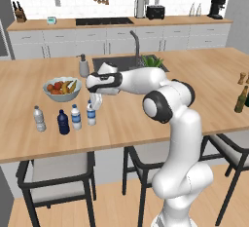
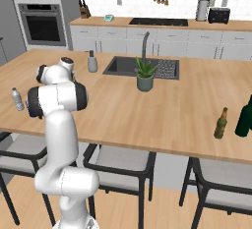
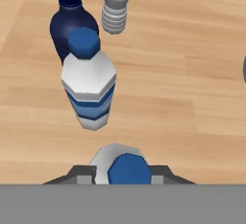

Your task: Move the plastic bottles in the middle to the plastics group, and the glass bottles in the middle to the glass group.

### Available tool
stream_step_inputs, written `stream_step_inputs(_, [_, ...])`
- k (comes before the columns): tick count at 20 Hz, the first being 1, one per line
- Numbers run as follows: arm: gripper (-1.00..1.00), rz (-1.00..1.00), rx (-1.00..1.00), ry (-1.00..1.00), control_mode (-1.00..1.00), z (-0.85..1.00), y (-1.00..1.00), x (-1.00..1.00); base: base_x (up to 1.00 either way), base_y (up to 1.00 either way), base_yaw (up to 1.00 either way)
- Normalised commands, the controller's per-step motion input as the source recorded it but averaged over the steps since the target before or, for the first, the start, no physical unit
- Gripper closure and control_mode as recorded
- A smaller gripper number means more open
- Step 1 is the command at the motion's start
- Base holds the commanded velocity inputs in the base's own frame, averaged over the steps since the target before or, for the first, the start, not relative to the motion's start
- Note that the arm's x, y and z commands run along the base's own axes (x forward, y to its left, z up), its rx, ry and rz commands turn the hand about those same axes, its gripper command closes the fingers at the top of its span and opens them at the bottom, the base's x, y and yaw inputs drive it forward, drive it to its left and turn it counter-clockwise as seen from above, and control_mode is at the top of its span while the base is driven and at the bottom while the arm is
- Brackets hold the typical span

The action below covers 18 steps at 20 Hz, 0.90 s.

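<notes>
End effector: end effector [image 1: 93,100] points down at a slant at the left end of the island worktop [image 1: 194,89], its fingers narrowed around the held water bottle [image 1: 91,114] just under the cap, so the bottle stays upright for setting down.
Held bottle: in the hand view its blue cap sits between the two finger tips; in the left base view the base is at, or just above, the wood. Whether it rests there I cannot tell.
Why here: it stands just right of the second water bottle [image 1: 76,117], which is already beside the navy-blue bottle [image 1: 63,122]; the pale-labelled clear bottle [image 1: 39,119] is further left. That row reads as the plastics group, so this looks like the placing spot.
Spacing: the held bottle is near its neighbour but apart, which leaves room for the fingers to part without knocking it.
Glass bottle: slim olive-brown bottle [image 2: 221,123] stands at the far right of the worktop, just left of the blackish-green bottle [image 2: 243,115]. It appears already in the glass group.
Bystanders: fruit bowl [image 1: 62,89] lies behind the plastics row, close to the gripper but not touched.
Stage, as judged: last plastic bottle at its group; release and a straight lift should remain.
Risk: a sideways pull-out could tip the light bottle into its neighbour.
</notes>
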Motion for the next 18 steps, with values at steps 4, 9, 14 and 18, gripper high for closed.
stream_step_inputs(4, [1.00, 0.00, 0.00, -0.02, -1.00, -0.02, 0.00, 0.00, 0.00, 0.00, 0.00])
stream_step_inputs(9, [-1.00, 0.00, 0.00, 0.00, -1.00, 0.00, 0.00, 0.00, 0.00, 0.00, 0.00])
stream_step_inputs(14, [-1.00, 0.00, 0.00, 0.00, -1.00, 0.00, 0.00, 0.00, 0.00, 0.00, 0.00])
stream_step_inputs(18, [-1.00, 0.00, 0.00, 0.00, -1.00, 0.01, 0.00, 0.00, 0.00, 0.00, 0.00])
